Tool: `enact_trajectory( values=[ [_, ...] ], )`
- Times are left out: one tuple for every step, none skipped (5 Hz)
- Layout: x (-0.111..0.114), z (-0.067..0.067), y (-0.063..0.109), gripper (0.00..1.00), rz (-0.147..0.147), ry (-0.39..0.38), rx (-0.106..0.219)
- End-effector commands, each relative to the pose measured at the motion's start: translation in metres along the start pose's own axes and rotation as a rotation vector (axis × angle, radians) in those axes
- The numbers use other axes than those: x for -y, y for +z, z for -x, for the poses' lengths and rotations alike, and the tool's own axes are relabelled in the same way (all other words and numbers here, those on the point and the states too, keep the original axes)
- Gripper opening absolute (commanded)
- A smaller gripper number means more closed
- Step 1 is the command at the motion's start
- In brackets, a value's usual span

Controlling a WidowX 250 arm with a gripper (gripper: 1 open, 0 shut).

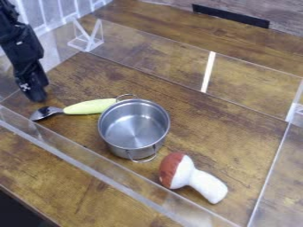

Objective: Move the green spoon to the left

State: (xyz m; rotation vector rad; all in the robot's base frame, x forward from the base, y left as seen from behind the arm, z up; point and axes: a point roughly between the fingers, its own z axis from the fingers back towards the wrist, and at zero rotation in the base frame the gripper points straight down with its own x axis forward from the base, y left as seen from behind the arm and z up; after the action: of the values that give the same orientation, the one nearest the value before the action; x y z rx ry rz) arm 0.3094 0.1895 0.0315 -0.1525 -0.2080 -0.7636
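The green spoon point(85, 106) lies flat on the wooden table, just left of the steel pot. Its pale yellow-green handle points toward the pot. Its small silver bowl point(45, 113) is at the left end. My gripper point(37, 94) hangs at the far left, pointing steeply down. Its dark tips are just above and slightly behind the spoon's bowl. The fingers merge into one dark shape, so their gap does not show. I see nothing lifted between them.
A round steel pot point(134, 127) stands right of the spoon. A red-brown-capped white mushroom toy point(190, 176) lies at the front right. Clear acrylic walls point(83, 160) fence the table's front and sides. White racks point(81, 35) stand at the back left.
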Motion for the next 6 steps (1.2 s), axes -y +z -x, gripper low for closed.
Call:
enact_trajectory(
  values=[
    [-0.006,0.0,0.02,0.0,-0.061,0.056,0.015],
    [-0.007,0.001,0.019,1.0,-0.059,0.122,0.026],
    [-0.007,0.002,0.017,1.0,-0.056,0.187,0.037],
    [-0.007,0.001,0.015,1.0,-0.033,0.167,0.041],
    [-0.008,0.0,0.013,1.0,-0.01,0.147,0.044],
    [-0.001,-0.004,0.009,1.0,0.014,0.128,0.048]
  ],
)
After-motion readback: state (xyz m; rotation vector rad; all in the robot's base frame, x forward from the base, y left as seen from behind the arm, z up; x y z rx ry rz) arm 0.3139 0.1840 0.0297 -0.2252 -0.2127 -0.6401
